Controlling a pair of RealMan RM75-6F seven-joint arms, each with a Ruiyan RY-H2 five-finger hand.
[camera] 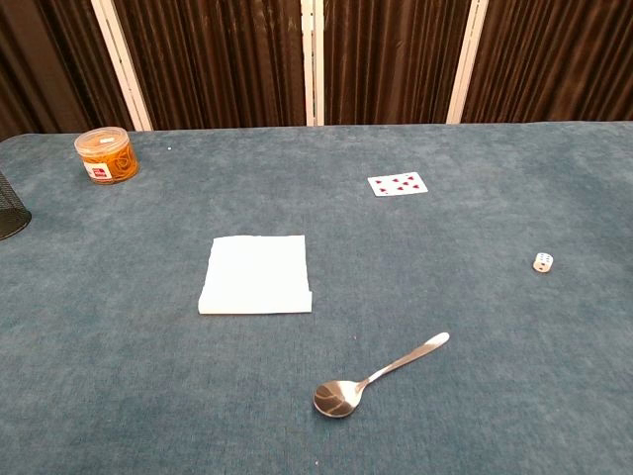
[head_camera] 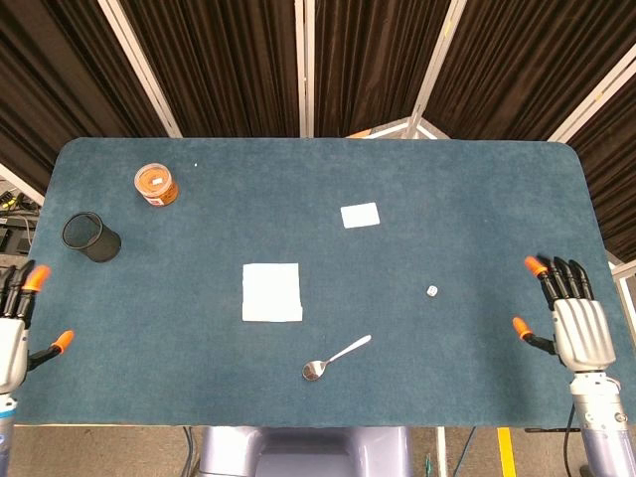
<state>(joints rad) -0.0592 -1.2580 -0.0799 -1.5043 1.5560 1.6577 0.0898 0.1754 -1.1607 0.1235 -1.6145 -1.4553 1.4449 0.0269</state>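
Left hand (head_camera: 12,323) and right hand (head_camera: 574,316) lay spread, holding nothing; die (head_camera: 432,290) sat at ten o'clock of the right hand, mesh cup (head_camera: 91,238), apparently empty, at one o'clock of the left.

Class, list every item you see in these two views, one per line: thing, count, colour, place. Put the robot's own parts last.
table: one, blue-green felt, fills both views
jar: one, clear with orange contents, far left
mesh cup: one, black, left edge, nearer than the jar
napkin: one, white, folded, centre
playing card: one, white with red pips, right of centre, far side
die: one, white, right
spoon: one, silver, near edge, centre
left robot hand: white, orange fingertips, left edge, fingers apart, empty
right robot hand: same, right edge
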